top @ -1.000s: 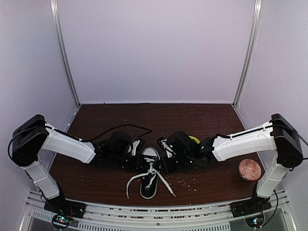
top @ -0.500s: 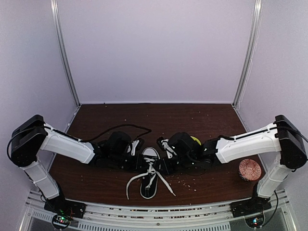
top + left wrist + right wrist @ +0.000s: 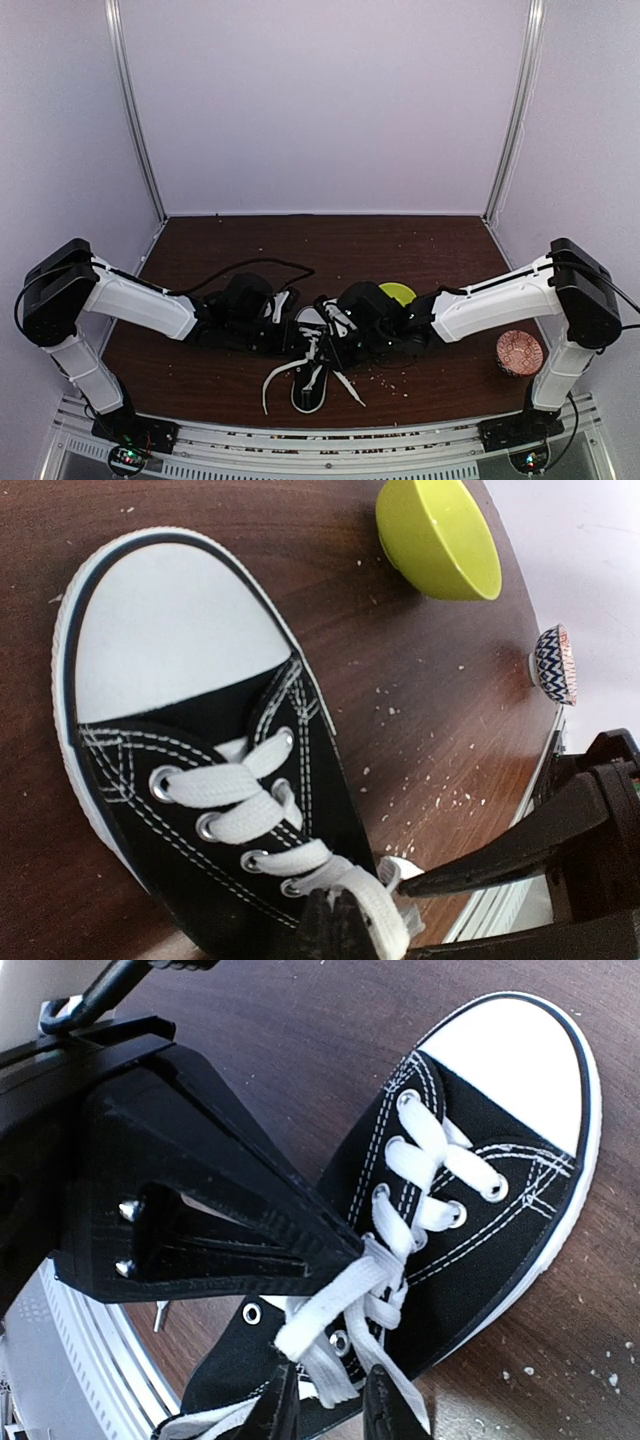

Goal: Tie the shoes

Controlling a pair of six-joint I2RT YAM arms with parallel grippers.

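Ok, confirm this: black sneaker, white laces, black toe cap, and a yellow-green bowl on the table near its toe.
The toe cap is white, not black; the left wrist view shows it. The rest holds: black sneaker, white laces, yellow-green bowl on the table near its toe.

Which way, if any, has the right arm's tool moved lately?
Yes. The right tool slid left over the black canvas sneaker, uncovering more of the yellow-green bowl.

The table is viewed from above and behind; the shoe, shared by 3 views, is framed closely from opposite sides.
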